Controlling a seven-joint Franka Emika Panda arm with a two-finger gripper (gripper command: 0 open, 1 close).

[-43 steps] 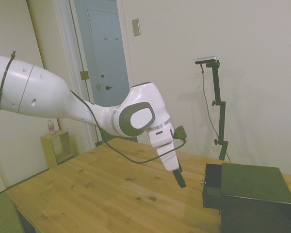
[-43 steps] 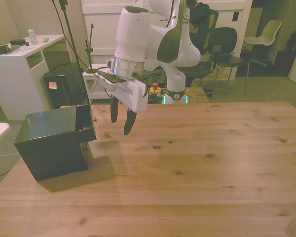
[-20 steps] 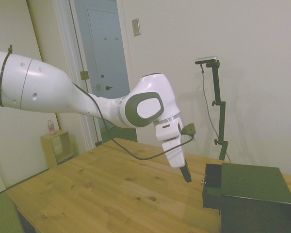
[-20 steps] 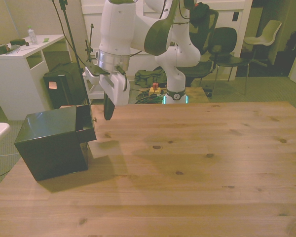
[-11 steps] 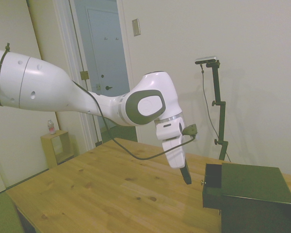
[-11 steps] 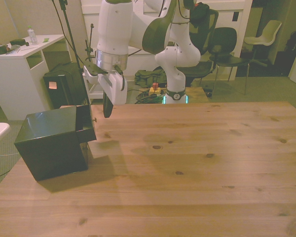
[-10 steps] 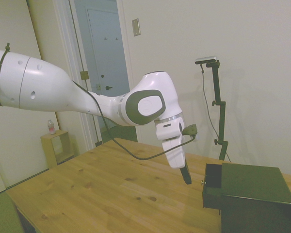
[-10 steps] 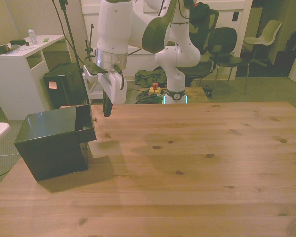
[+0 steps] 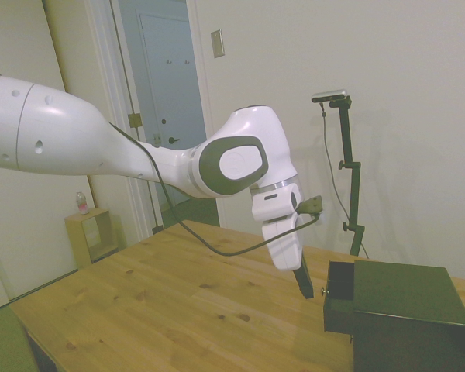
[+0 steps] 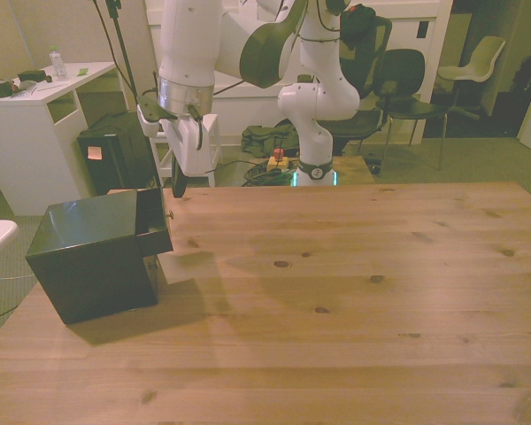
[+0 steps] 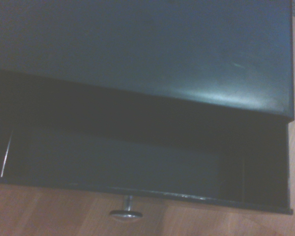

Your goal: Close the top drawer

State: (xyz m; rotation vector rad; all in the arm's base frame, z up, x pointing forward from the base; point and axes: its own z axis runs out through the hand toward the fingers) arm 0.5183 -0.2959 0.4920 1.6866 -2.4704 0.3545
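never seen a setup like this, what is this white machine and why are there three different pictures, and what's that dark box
The white machine is a robot arm with a two-finger gripper at its tip. Three cameras record the same moment: one stands off the side of the wooden table, one looks across the table at the robot, and one rides on the wrist, looking down from close by. The dark box is a small cabinet. Its top drawer is pulled partly out, and the wrist view looks into the drawer, which seems empty, with its small metal knob in front. The gripper holds nothing. It hangs just in front of the drawer, near the knob, not clearly touching it; the fingers look shut.
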